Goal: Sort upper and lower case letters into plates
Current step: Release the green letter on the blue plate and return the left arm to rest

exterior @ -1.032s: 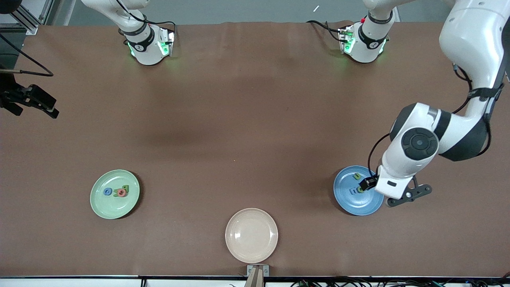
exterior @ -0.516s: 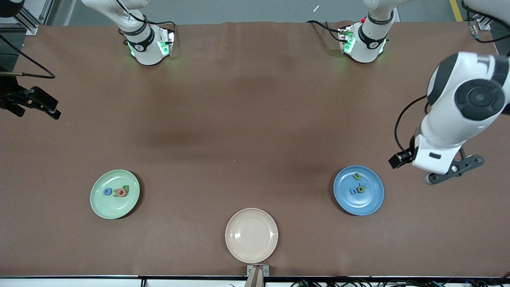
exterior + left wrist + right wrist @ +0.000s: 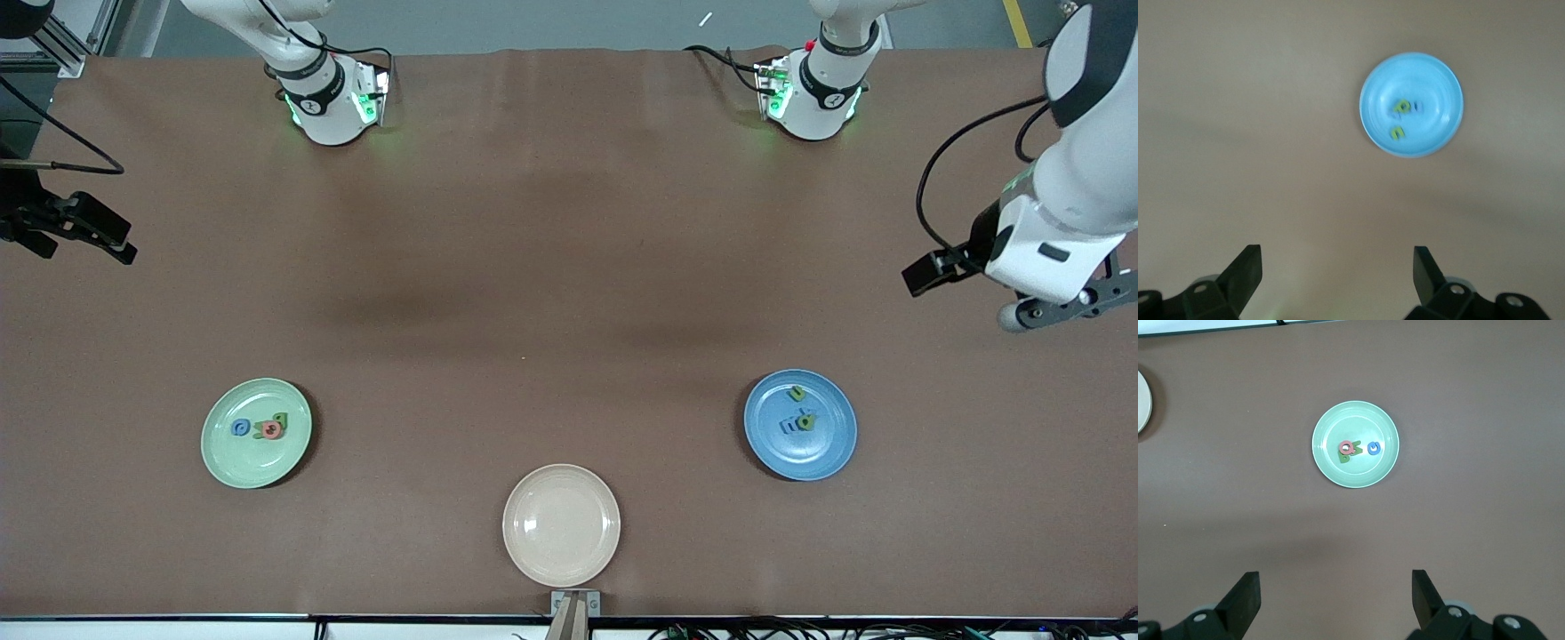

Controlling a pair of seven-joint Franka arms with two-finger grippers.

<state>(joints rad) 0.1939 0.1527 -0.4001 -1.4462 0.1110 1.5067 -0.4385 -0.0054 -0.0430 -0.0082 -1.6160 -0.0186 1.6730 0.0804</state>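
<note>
The left gripper hangs spread and empty over bare table at the left arm's end, the blue plate toward seven o'clock of it in the front view, holding green and blue letters. The right gripper, spread and empty, waits high above the table; the green plate holds red, blue and green letters. A beige plate sits between them, nearest the front camera.

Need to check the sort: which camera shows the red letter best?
The right wrist view: the red letter lies unobstructed in the pale green plate. The front view shows it smaller. The left wrist view shows only the blue plate.
</note>
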